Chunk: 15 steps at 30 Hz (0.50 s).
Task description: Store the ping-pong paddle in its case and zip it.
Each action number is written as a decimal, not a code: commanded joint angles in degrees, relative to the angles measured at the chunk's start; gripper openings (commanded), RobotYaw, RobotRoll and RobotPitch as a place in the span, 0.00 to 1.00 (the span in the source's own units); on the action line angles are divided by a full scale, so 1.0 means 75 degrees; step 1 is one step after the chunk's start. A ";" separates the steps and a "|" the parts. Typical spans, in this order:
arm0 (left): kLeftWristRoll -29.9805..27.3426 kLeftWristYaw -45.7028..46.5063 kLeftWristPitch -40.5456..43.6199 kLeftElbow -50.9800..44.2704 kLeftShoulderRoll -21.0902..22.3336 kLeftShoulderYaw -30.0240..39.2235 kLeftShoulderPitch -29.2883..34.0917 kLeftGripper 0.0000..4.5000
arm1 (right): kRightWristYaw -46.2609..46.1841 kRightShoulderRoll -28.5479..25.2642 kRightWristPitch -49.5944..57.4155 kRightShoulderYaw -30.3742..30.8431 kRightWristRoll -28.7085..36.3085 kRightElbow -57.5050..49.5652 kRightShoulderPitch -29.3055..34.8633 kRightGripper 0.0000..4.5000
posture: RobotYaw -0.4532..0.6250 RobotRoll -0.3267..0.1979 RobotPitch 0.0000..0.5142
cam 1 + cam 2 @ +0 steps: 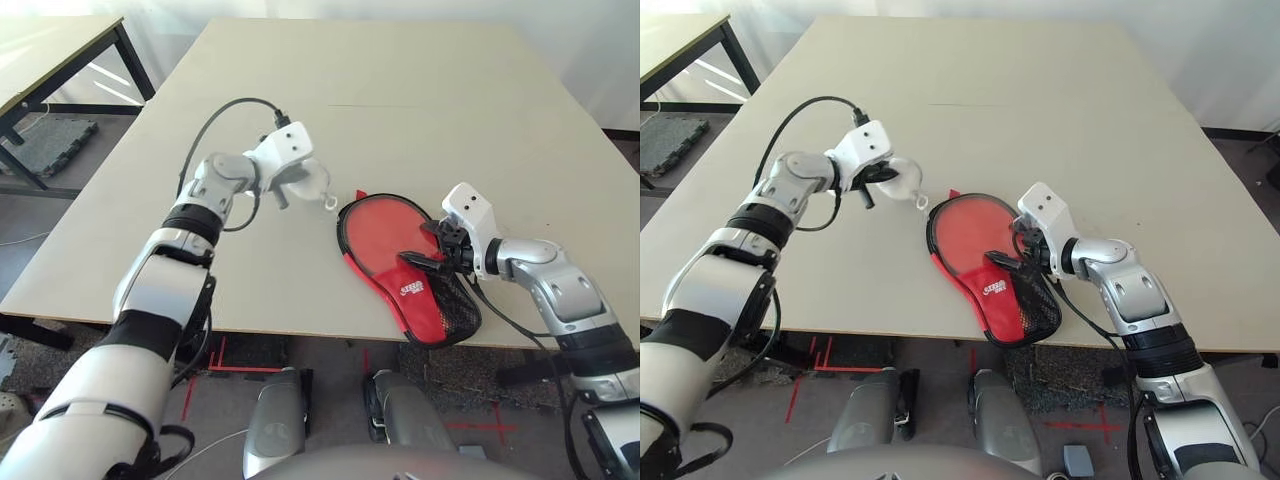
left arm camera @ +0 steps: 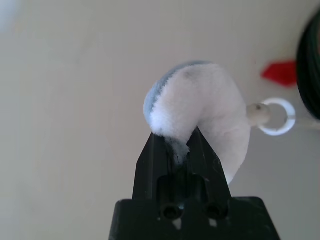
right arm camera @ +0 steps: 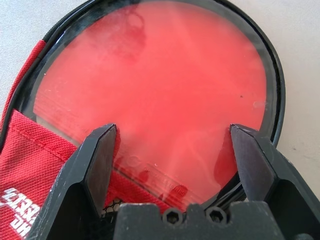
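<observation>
With the round red rubber ping-pong paddle (image 3: 150, 95) lying in the open red-and-black case (image 1: 425, 305) under the wide-spread right gripper (image 3: 172, 150), the left gripper (image 2: 176, 147), pinching the fluffy white plush zipper pull (image 2: 207, 110), should draw steadily along the rim.

1. Head stereo pair: high, facing forward and down at the table (image 1: 420, 90). Both eyes share the case (image 1: 1012, 300) at lower centre.
2. Left wrist camera: very close behind the left gripper (image 2: 176, 150), facing a plush (image 2: 205, 105) at frame centre.
3. Right wrist camera: close over the ping-pong paddle (image 3: 155, 90), between the right gripper (image 3: 172, 160) fingers.
</observation>
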 commanded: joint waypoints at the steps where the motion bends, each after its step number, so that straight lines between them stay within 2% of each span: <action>1: 0.0276 0.0926 -0.0296 0.0441 -0.0332 0.0048 -0.0369 0.01 | -0.0013 -0.0046 0.0480 0.0311 -0.0087 0.0272 0.0458 1.00 | 0.39 0.62 0.23; 6: 0.0512 0.1770 -0.0500 0.0746 -0.0889 0.0064 -0.0723 0.01 | -0.0061 -0.0067 0.0562 0.0256 -0.0044 0.0159 0.0554 1.00 | 0.38 0.62 0.25; 11: 0.0823 0.2761 -0.0680 0.0904 -0.1214 0.0038 -0.1006 0.01 | -0.0103 -0.0074 0.0631 0.0222 -0.0006 0.0049 0.0632 1.00 | 0.37 0.62 0.25; 15: 0.0891 0.2686 -0.0692 0.0960 -0.1472 0.0094 -0.1108 0.01 | -0.0167 -0.0067 0.0689 0.0183 0.0036 -0.0047 0.0682 1.00 | 0.36 0.62 0.26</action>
